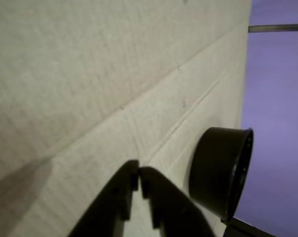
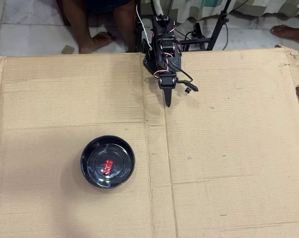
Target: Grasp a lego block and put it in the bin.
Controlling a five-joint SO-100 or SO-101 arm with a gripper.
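Overhead view: the lego block (image 2: 108,166) lies flat at the centre of the bin (image 2: 107,161), which sits on the cardboard-covered counter (image 2: 228,148) left of the central seam, while my pincer (image 2: 167,101) hangs well apart from it near the far edge, pointing down the seam. Wrist view: my pincer (image 1: 139,173) is clenched and empty, its two dark fingertips meeting just above the cardboard, and the bin (image 1: 219,170) appears in side profile at lower right, its contents hidden by the wall.
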